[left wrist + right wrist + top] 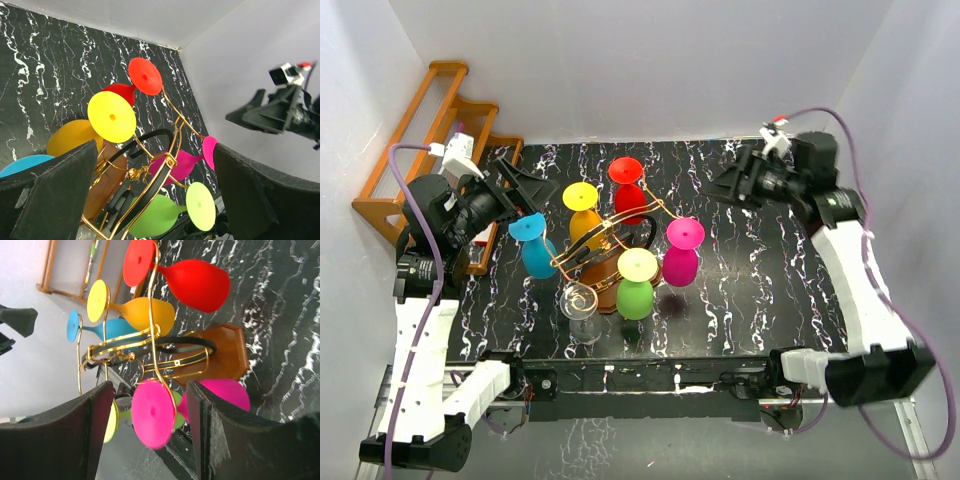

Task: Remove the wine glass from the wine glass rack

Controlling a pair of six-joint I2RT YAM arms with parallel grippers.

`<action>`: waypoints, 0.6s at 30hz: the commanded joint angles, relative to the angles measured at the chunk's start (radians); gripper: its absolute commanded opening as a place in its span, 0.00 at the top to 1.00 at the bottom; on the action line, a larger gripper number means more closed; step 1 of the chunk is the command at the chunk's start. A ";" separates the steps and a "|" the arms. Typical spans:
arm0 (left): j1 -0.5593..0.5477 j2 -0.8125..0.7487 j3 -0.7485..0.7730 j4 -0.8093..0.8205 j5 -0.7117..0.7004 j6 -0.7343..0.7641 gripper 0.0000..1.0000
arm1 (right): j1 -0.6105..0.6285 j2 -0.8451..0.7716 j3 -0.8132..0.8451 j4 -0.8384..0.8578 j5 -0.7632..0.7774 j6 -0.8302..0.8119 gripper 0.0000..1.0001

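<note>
The gold wire wine glass rack stands mid-table on its wooden base. Coloured wine glasses hang upside down from it: red, orange with a yellow foot, blue, green and pink. A clear wine glass is at the rack's front-left scroll; I cannot tell whether it hangs or stands. My left gripper is open and empty, just left of the rack near the blue glass. My right gripper is open and empty, well right of the rack, facing the pink glass.
An orange-brown wooden stepped shelf stands against the left wall behind my left arm. White walls close in the black marbled table on three sides. The rack fills the left wrist view between the fingers.
</note>
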 commanded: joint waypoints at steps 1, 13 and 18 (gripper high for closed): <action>-0.003 -0.022 0.005 -0.005 -0.010 0.014 0.03 | 0.176 0.174 0.214 0.066 0.123 -0.042 0.39; -0.003 0.002 -0.007 0.003 -0.007 -0.002 0.05 | 0.230 0.577 0.629 0.016 0.165 -0.063 0.48; -0.003 0.008 -0.010 0.002 -0.010 -0.003 0.05 | 0.265 0.651 0.662 0.033 0.158 -0.036 0.50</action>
